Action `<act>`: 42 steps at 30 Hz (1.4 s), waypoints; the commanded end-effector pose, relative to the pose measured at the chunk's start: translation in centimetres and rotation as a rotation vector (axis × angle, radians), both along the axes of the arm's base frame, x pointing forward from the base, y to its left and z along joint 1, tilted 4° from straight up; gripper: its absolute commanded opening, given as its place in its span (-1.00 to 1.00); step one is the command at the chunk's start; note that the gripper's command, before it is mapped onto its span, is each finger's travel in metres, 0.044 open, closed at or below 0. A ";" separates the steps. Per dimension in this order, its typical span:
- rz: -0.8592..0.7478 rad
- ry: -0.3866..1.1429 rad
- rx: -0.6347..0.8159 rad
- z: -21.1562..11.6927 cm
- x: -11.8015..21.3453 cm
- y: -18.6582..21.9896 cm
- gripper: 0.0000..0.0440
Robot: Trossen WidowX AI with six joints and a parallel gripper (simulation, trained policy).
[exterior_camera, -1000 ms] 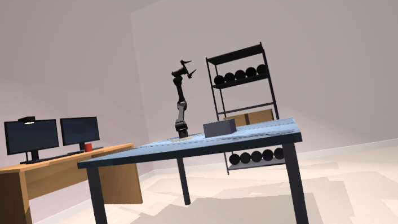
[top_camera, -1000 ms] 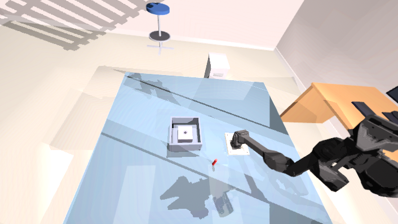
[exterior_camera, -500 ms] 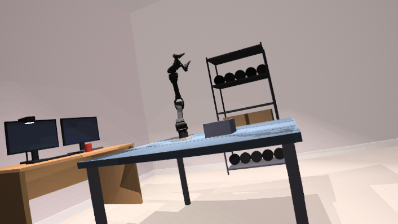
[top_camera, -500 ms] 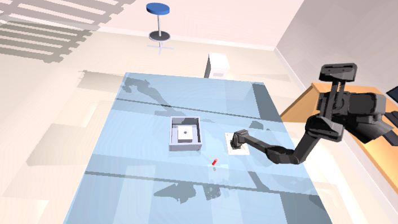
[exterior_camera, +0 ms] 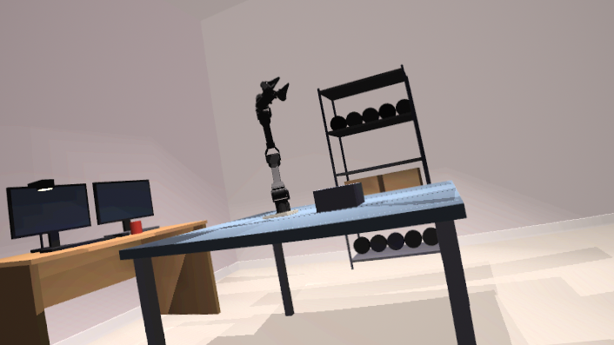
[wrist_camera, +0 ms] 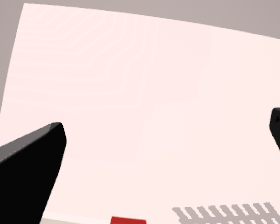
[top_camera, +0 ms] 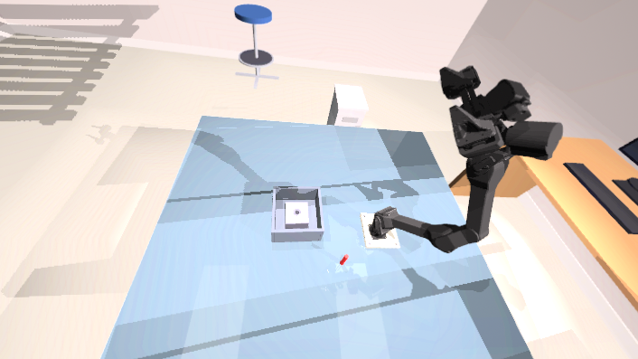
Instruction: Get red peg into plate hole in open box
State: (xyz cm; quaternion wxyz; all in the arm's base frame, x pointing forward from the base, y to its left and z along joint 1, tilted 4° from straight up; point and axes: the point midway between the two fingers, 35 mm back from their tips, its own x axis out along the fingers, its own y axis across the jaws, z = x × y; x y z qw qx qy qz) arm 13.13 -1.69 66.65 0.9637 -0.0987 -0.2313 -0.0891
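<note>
The short red peg [top_camera: 343, 259] is on the blue table, outside the box and to its lower right in the top view; whether it stands or lies is hard to tell. The open grey box [top_camera: 297, 236] [exterior_camera: 338, 197] has a pale square plate [top_camera: 289, 219] at its bottom, with a small dark hole [top_camera: 296, 212] in the middle. My gripper [top_camera: 447, 90] [exterior_camera: 283, 82] [wrist_camera: 167, 125] is open and empty, raised high above the table, far from the peg and box. The peg and box are not in the wrist view.
The arm's pale base plate [top_camera: 389, 242] is on the table, right of the box in the top view. A wooden desk [top_camera: 584, 152] [exterior_camera: 109, 243] stands beside the table, and a black rack [exterior_camera: 376, 130] behind it. The wrist view shows a pale wall and a red object [wrist_camera: 128, 220] at the bottom.
</note>
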 end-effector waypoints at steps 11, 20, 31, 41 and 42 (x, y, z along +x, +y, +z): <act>-0.020 0.049 0.452 -5.9 3.8 -10.4 1.00; -0.049 0.152 0.744 -12.4 7.4 -15.0 1.00; -0.111 0.366 1.054 -22.1 12.0 -16.8 1.00; -0.191 0.644 1.253 -31.3 15.2 -14.1 1.00; -0.200 0.676 1.267 -32.1 15.4 -13.6 1.00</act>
